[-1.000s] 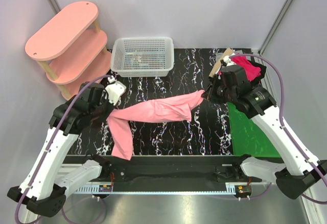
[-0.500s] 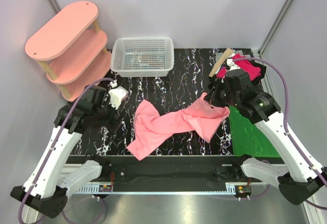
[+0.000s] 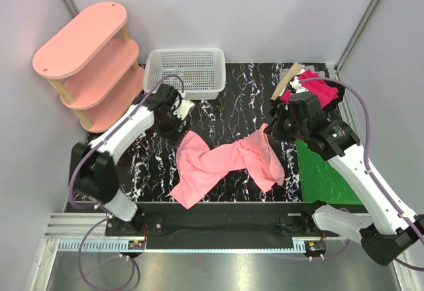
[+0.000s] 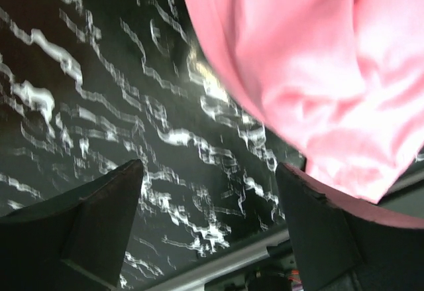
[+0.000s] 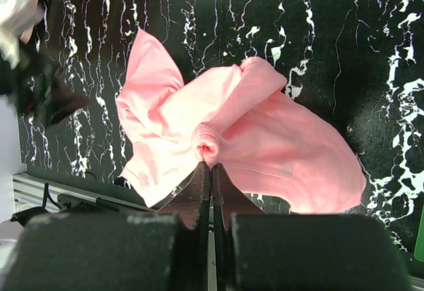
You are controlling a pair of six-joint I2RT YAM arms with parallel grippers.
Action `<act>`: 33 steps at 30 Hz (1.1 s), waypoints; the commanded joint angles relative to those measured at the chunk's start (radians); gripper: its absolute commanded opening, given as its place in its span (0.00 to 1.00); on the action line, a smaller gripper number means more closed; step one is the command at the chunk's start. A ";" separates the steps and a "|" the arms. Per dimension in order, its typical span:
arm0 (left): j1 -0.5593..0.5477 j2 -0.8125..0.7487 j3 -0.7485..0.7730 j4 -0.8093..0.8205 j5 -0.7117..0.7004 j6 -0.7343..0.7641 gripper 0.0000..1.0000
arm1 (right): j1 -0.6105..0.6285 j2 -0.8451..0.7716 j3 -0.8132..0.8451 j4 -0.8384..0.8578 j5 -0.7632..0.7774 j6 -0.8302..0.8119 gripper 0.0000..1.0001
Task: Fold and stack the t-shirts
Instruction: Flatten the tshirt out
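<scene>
A salmon-pink t-shirt (image 3: pixel 222 165) lies crumpled across the middle of the black marbled table (image 3: pixel 225 99). My right gripper (image 3: pixel 268 129) is shut on a pinched fold at its right end and holds that end raised. In the right wrist view the jaws (image 5: pixel 211 165) press together on the fold of the pink shirt (image 5: pixel 278 138). My left gripper (image 3: pixel 177 115) hovers open near the basket, apart from the cloth. In the left wrist view its fingers (image 4: pixel 86 225) stand wide with nothing between them, the pink shirt (image 4: pixel 311 59) at upper right. A magenta-red t-shirt (image 3: pixel 321 85) lies bunched at the back right.
A white mesh basket (image 3: pixel 185 72) stands at the back centre. A pale-pink oval shelf unit (image 3: pixel 86 52) stands at the back left. A glossy green mat (image 3: pixel 324 172) lies at the right, under my right arm. A tan strip (image 3: pixel 285 82) lies beside the magenta shirt.
My left gripper opened, let go of the pink shirt and swung right and down toward its left end. The shirt's left end dropped onto the table. My right gripper kept its hold.
</scene>
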 commanded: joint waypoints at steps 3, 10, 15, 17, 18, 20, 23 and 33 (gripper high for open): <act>0.003 0.274 0.267 0.091 0.017 -0.036 0.83 | -0.003 -0.035 0.034 -0.013 0.003 0.018 0.00; -0.023 0.452 0.397 0.084 0.009 -0.048 0.82 | -0.005 -0.052 0.041 -0.031 0.001 0.021 0.00; -0.028 0.478 0.373 0.084 0.034 -0.058 0.81 | -0.003 -0.058 0.020 -0.028 0.007 0.018 0.00; -0.028 0.489 0.362 0.084 0.040 -0.058 0.79 | -0.003 -0.058 0.015 -0.028 0.013 0.016 0.00; -0.029 0.495 0.362 0.084 0.043 -0.058 0.79 | -0.003 -0.055 0.014 -0.026 0.013 0.015 0.00; -0.031 0.515 0.362 0.081 0.046 -0.053 0.77 | -0.003 -0.055 0.012 -0.020 0.010 0.014 0.00; -0.031 0.547 0.370 0.083 0.043 -0.054 0.73 | -0.003 -0.054 0.012 -0.017 0.007 0.011 0.00; -0.046 0.655 0.417 0.072 0.027 -0.064 0.63 | -0.004 -0.060 0.002 -0.010 -0.014 0.019 0.00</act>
